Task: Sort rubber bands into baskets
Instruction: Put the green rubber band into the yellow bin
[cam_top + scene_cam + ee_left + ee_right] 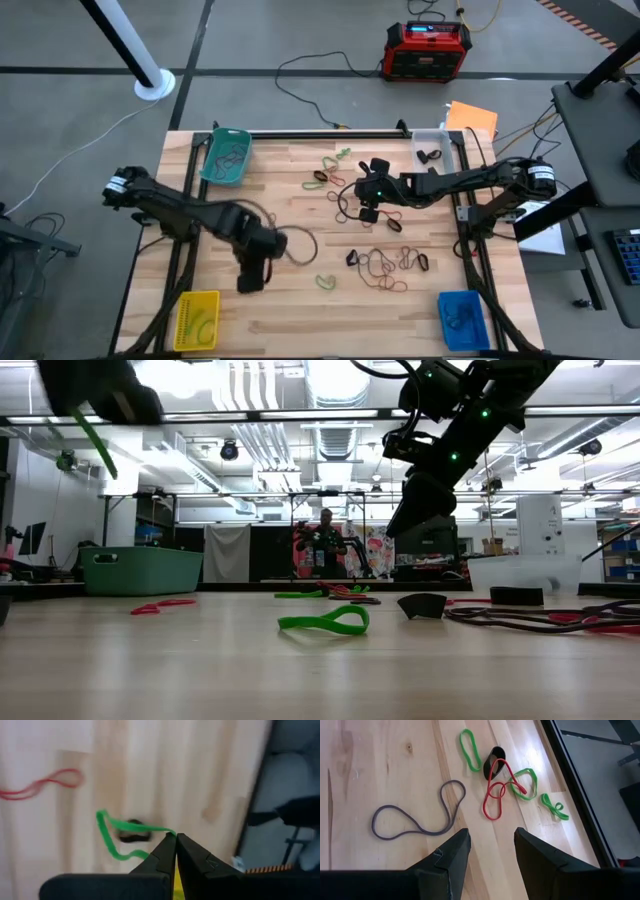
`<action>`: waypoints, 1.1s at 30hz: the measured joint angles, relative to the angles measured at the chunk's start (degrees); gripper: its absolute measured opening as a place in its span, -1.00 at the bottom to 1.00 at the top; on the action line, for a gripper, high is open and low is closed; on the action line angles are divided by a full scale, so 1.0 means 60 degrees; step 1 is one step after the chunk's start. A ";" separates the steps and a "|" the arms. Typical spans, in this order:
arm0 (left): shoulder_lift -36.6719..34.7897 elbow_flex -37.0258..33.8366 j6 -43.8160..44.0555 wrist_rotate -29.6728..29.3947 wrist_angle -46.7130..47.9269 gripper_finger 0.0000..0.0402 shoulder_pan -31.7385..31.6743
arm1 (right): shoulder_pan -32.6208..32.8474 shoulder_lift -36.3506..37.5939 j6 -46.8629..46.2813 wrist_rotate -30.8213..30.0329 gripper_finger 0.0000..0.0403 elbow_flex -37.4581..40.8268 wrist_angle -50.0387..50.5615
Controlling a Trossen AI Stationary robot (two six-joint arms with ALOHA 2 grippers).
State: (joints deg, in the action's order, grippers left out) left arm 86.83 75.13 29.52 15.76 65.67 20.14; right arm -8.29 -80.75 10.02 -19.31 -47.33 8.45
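While motion blurs it at 7 o'clock, left claw (175,851) pinches a green rubber band (112,837), right claw (490,852) open above worktop (300,305), centre.

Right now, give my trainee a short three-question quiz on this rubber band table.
1. True or false: the left gripper is shut on a green band.
2. Which basket stands nearest the left gripper: A teal, B yellow, C blue?
3. Fill in: the right gripper is ____ and holds nothing.

Key: 1 true; 2 B; 3 open.
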 joint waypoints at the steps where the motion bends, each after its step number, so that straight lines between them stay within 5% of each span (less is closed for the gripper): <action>1: 0.0000 0.0202 0.0206 0.0006 0.0061 -1.00 0.0268 | 0.0000 0.0000 -0.0011 0.0000 -0.25 0.0000 0.0000; 11: -0.0007 0.0920 0.3693 0.0087 0.0862 -1.00 0.2208 | 0.0000 0.0000 -0.0095 0.0007 -0.25 0.0004 -0.0044; 20: -0.0011 0.0196 0.6876 0.1955 0.0858 -1.00 0.3628 | 0.0000 0.0000 -0.0197 0.0058 -0.25 0.0004 -0.0054; 33: -0.0029 -0.2323 0.7833 0.3312 -0.0927 -1.00 0.4136 | 0.0000 0.0000 -0.0179 0.0069 -0.25 0.0004 -0.0073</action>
State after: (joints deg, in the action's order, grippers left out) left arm 86.65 61.19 76.52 35.63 60.10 44.96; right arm -8.29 -80.75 8.95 -18.90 -47.31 8.01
